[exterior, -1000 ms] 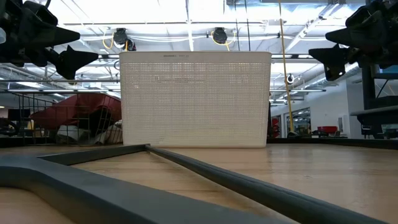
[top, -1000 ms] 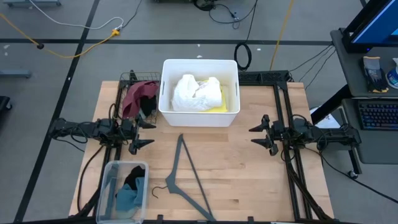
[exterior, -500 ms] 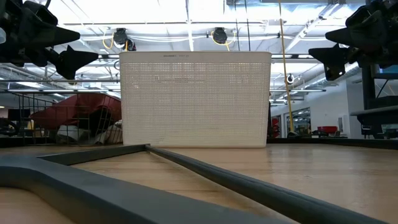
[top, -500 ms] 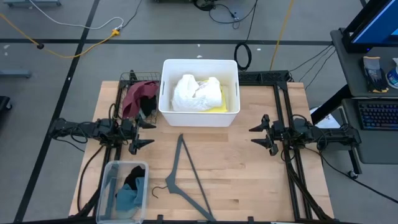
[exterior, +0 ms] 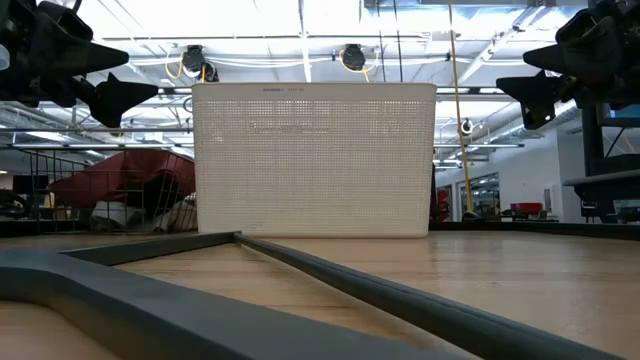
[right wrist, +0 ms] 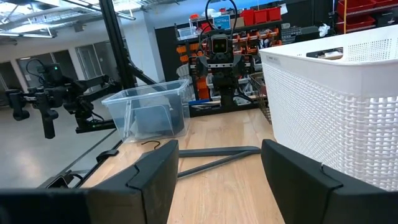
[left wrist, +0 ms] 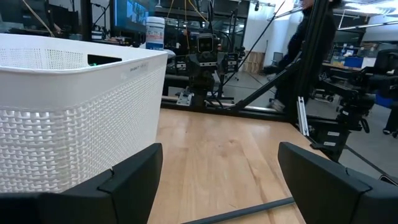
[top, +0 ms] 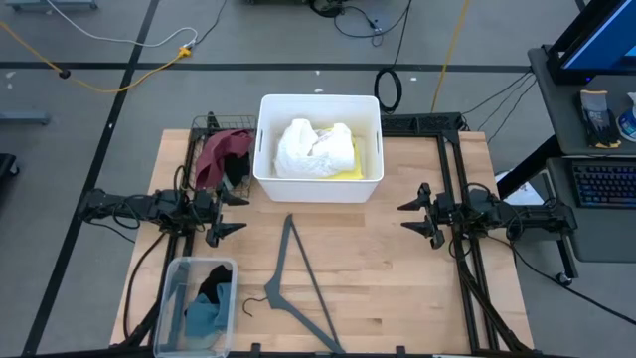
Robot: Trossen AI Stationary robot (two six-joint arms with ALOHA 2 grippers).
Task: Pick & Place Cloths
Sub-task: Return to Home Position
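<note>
Your left gripper (top: 231, 214) at table (top: 397, 288) left edge, right gripper (top: 407, 217) at right edge; both spread, empty. White cloth (top: 313, 147) in white bin (top: 318, 189).

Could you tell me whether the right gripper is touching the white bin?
Apart. The high view shows bare tabletop between the right gripper and the white bin; its open fingers hold nothing.

- You have two grippers: left gripper (top: 235, 214), right gripper (top: 407, 217).
- Three containers: white bin (top: 318, 98), wire basket (top: 202, 125), clear tub (top: 174, 288).
- One hanger (top: 278, 252).
- Five cloths you can count: white cloth (top: 313, 149), yellow cloth (top: 353, 171), maroon cloth (top: 217, 154), black cloth (top: 216, 285), teal cloth (top: 202, 318).
</note>
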